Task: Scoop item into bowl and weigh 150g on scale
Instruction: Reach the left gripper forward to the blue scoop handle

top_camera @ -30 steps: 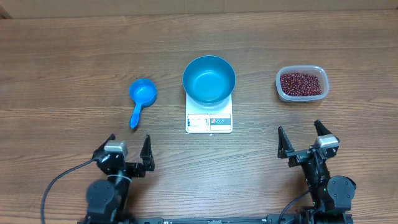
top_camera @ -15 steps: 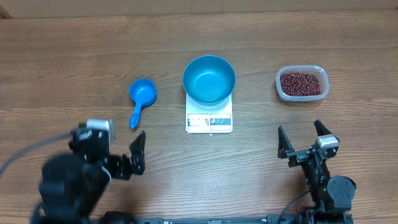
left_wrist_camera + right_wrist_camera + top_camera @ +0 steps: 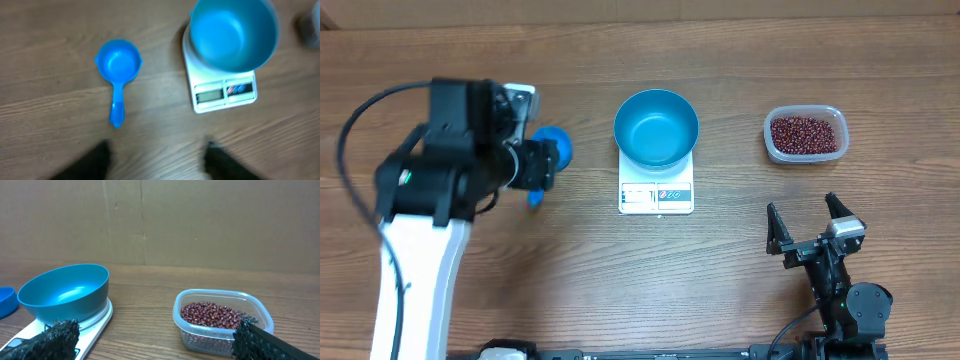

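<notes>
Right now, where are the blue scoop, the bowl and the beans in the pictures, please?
blue scoop (image 3: pixel 119 62): left wrist view, inside of its round cup.
bowl (image 3: pixel 656 128): overhead view, smooth inner floor.
beans (image 3: pixel 212 315): right wrist view, top of the heap.

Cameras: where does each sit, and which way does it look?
Overhead: above the table, looking down at the round blue bowl on the white square scale; left arm, right arm show.
Left wrist: raised, looking down at the small blue scoop; fingers show.
Right wrist: low, looking sideways at the clear tub of red-brown beans; fingers show.
All share the bowl.
</notes>
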`<state>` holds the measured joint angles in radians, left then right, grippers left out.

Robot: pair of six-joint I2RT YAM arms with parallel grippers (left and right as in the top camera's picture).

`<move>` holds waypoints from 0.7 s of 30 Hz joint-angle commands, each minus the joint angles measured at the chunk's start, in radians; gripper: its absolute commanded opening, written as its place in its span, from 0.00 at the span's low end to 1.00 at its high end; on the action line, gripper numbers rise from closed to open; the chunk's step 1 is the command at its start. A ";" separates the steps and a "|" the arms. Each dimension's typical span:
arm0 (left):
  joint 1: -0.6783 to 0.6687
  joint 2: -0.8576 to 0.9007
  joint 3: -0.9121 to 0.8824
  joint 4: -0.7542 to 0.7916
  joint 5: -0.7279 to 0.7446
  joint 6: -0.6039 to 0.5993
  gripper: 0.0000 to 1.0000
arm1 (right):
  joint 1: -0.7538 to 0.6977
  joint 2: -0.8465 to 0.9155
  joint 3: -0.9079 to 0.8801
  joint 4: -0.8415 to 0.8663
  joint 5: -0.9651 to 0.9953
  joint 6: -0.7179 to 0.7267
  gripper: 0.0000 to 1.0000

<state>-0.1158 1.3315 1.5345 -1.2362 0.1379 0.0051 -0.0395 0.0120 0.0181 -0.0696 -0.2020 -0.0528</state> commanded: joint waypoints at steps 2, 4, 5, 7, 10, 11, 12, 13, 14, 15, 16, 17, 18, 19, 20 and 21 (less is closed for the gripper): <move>0.005 0.081 0.008 -0.016 -0.044 0.024 0.39 | -0.004 -0.009 -0.010 0.005 0.010 0.004 1.00; 0.004 0.094 -0.025 -0.008 -0.049 0.016 0.40 | -0.004 -0.009 -0.010 0.005 0.010 0.004 1.00; 0.004 0.094 -0.046 -0.001 -0.068 0.004 0.41 | -0.004 -0.009 -0.010 0.005 0.010 0.004 1.00; 0.005 0.091 -0.095 0.019 -0.138 -0.036 0.42 | -0.004 -0.009 -0.010 0.005 0.010 0.004 1.00; 0.007 0.092 -0.166 0.073 -0.145 -0.050 0.49 | -0.004 -0.009 -0.010 0.005 0.010 0.004 1.00; 0.007 0.092 -0.191 0.094 -0.140 -0.050 0.58 | -0.004 -0.009 -0.010 0.005 0.010 0.004 1.00; 0.007 0.093 -0.212 0.111 -0.141 -0.050 0.67 | -0.004 -0.009 -0.010 0.005 0.010 0.004 1.00; 0.007 0.094 -0.238 0.132 -0.143 -0.050 0.79 | -0.004 -0.009 -0.010 0.005 0.010 0.004 1.00; 0.007 0.096 -0.265 0.156 -0.146 -0.050 0.79 | -0.004 -0.009 -0.010 0.005 0.010 0.004 1.00; 0.007 0.100 -0.296 0.186 -0.147 -0.049 0.79 | -0.004 -0.009 -0.010 0.005 0.010 0.004 1.00; 0.007 0.104 -0.322 0.212 -0.149 -0.048 0.79 | -0.004 -0.009 -0.010 0.005 0.010 0.004 1.00; 0.007 0.109 -0.342 0.230 -0.149 -0.043 0.77 | -0.004 -0.009 -0.010 0.005 0.010 0.004 1.00; 0.007 0.115 -0.362 0.249 -0.150 -0.040 0.76 | -0.004 -0.009 -0.010 0.005 0.010 0.004 1.00; 0.007 0.122 -0.381 0.269 -0.154 -0.038 0.73 | -0.004 -0.009 -0.010 0.005 0.010 0.004 1.00; 0.007 0.129 -0.397 0.285 -0.163 -0.039 0.71 | -0.004 -0.009 -0.010 0.005 0.010 0.004 1.00; 0.007 0.138 -0.413 0.304 -0.177 -0.039 0.71 | -0.004 -0.009 -0.010 0.005 0.010 0.004 1.00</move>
<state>-0.1150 1.4452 1.1614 -0.9596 -0.0017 -0.0299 -0.0395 0.0120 0.0181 -0.0708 -0.2020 -0.0525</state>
